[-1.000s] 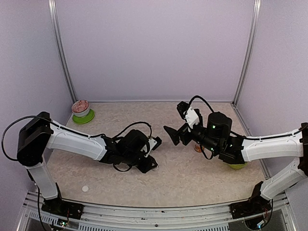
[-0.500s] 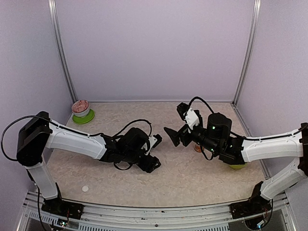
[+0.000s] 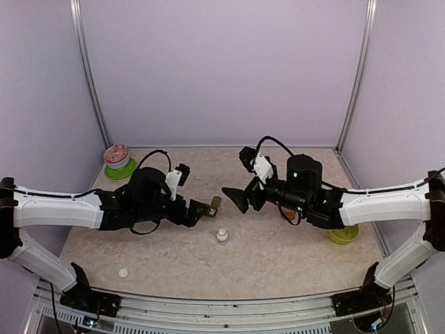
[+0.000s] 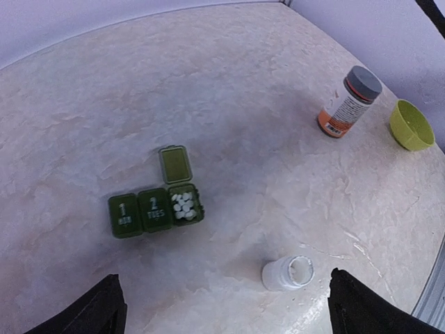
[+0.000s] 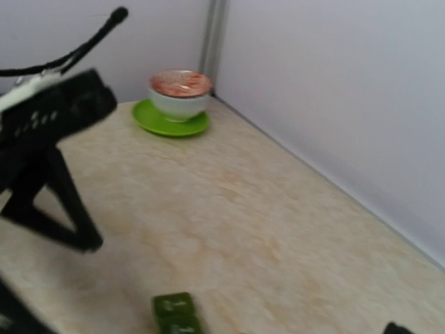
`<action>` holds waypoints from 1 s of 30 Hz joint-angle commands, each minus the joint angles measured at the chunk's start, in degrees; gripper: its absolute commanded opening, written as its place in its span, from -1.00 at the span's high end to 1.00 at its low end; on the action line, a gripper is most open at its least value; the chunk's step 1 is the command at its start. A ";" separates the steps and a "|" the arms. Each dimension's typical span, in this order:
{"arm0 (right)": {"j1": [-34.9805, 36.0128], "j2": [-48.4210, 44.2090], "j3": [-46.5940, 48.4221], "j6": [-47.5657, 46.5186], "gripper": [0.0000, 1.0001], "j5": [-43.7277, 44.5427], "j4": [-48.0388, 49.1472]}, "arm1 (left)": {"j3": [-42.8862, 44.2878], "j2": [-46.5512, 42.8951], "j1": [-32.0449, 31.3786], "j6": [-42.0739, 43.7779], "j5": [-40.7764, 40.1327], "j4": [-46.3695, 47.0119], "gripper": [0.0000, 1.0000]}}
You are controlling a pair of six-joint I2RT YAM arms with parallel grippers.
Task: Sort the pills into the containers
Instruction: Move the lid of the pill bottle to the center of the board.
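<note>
The surface (image 4: pixel 292 174) looks matt, marbled beige, stone-like. The containers (image 4: pixel 156 207) are dark green plastic, faintly glossy; the bottle (image 4: pixel 287 272) at five o'clock of them is smooth white plastic.

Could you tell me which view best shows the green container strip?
Left wrist: the container strip is whole, one lid open on white pills. Right wrist cuts it off, blurred, at the bottom edge; top external shows only a green speck.
</note>
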 commanded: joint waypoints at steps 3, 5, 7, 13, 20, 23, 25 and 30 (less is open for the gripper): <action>3.11 7.94 9.93 0.78 -0.99 -7.49 -6.80 | -8.15 -10.39 4.71 -6.07 -8.36 0.78 -0.98; 4.25 11.25 13.73 0.86 -0.99 -8.90 -9.17 | -11.02 -14.16 6.91 -8.52 -9.67 1.08 -0.97; 5.42 15.63 18.63 1.09 -0.98 -10.78 -12.17 | -13.80 -17.81 9.07 -10.19 -10.76 1.32 -0.98; 9.49 27.33 32.06 1.25 -0.95 -14.38 -20.51 | -18.59 -27.11 11.28 -12.46 -19.67 -1.71 -0.98; 13.53 39.02 46.81 2.28 -0.92 -17.40 -27.55 | -21.30 -32.18 11.93 -16.64 -29.47 -6.69 -0.98; 14.58 43.43 51.73 2.97 -0.91 -18.57 -29.67 | -22.48 -33.90 12.38 -17.58 -32.65 -7.58 -0.98; 15.09 46.01 55.05 3.49 -0.90 -18.60 -31.16 | -22.92 -35.15 12.96 -17.89 -34.44 -8.12 -0.97; 15.73 51.44 61.23 5.10 -0.90 -20.65 -31.86 | -24.82 -38.71 17.31 -16.37 -35.13 -6.00 -0.98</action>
